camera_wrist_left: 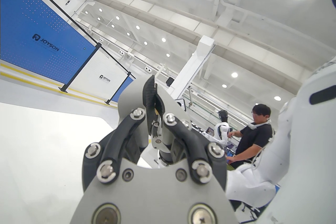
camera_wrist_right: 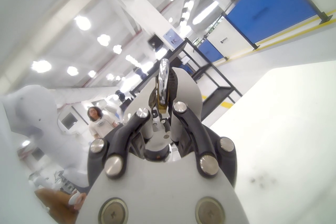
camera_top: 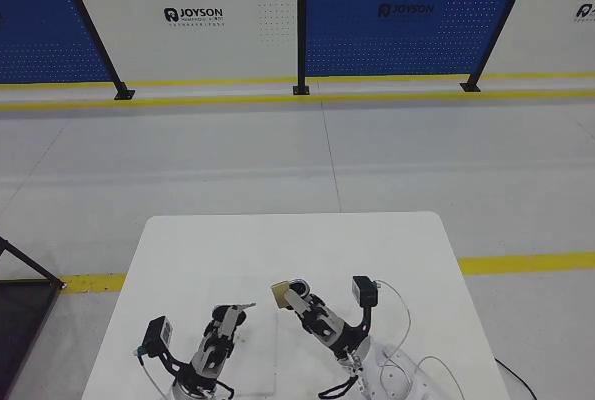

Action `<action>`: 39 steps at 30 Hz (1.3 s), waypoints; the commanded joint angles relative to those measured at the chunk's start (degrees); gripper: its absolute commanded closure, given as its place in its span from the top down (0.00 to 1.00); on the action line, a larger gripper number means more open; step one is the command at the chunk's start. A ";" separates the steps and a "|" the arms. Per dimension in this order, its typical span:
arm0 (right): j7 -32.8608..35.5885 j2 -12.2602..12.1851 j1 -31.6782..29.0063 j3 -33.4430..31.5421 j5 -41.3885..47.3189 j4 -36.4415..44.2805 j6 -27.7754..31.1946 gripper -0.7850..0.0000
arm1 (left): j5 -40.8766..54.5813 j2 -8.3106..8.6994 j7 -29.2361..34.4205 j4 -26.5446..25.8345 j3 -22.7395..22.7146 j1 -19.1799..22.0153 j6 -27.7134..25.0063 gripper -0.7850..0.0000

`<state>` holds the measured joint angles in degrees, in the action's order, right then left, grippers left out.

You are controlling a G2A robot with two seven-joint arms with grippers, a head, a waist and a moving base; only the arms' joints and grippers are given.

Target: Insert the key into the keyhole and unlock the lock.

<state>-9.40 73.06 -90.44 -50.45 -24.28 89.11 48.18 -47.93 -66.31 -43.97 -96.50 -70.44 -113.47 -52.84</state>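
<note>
Top view: the right gripper (camera_top: pixel 295 293) is clenched on the lock (camera_top: pixel 281 293), held over the worktop (camera_top: pixel 277 240) near its front edge, about midway along it. The left gripper (camera_top: pixel 234 312) is just beside it, towards the front-left corner, and pinches the key (camera_top: pixel 246 306). The key's tip points at the lock but is apart from it, not yet inserted. Both forearms are raised well above the front edge, with the grippers pointing away from the robot and angled towards each other.

Left wrist view: the left gripper (camera_wrist_left: pixel 153 89) has its pads pressed together on a thin yellowish sliver, probably the key (camera_wrist_left: pixel 157 110). The key looks light, thin and stiff, best gripped by its head with the blade left free.

Right wrist view: the right gripper (camera_wrist_right: pixel 168 78) clamps the lock (camera_wrist_right: pixel 162 93) by its brass body, and the shiny shackle sticks out past the fingertips. The lock is probably heavy for its size, rigid and smooth, so it may slip or twist. A firm hold on its flat sides suits it, with the keyhole end left bare. I cannot tell which way the keyhole faces.
</note>
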 commanded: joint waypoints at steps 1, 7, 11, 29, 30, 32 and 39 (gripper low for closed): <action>-0.85 0.31 0.28 0.67 -0.37 -0.29 -0.40 0.00 | -0.62 -0.34 -0.43 0.45 1.24 0.59 0.98 0.00; -2.71 1.02 0.78 1.87 -0.63 -1.34 -0.90 0.00 | -3.00 -1.36 -3.77 2.00 4.00 2.20 4.38 0.00; -2.73 1.25 0.88 2.19 -0.30 -1.78 -1.09 0.00 | -2.85 -1.80 -5.23 2.80 5.14 3.04 4.60 0.00; -3.72 1.56 -0.60 1.54 -0.56 -1.19 0.24 0.00 | -3.64 -2.64 -7.97 2.98 6.20 3.13 5.15 0.00; -3.69 1.57 -0.67 1.51 -0.48 -1.22 0.28 0.00 | -3.74 -2.68 -8.06 2.90 6.30 3.09 5.08 0.00; -3.59 1.59 -0.85 1.46 -0.49 -1.13 0.33 0.00 | -3.79 -2.76 -8.18 2.81 6.46 3.05 4.97 0.00; -2.97 1.64 -1.16 1.30 -0.34 -0.92 0.51 0.00 | -4.00 -3.10 -8.02 2.92 7.19 3.41 5.68 0.00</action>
<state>-12.56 74.69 -91.59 -49.16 -24.69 88.17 48.65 -51.91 -69.36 -52.00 -93.63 -63.35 -110.15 -47.33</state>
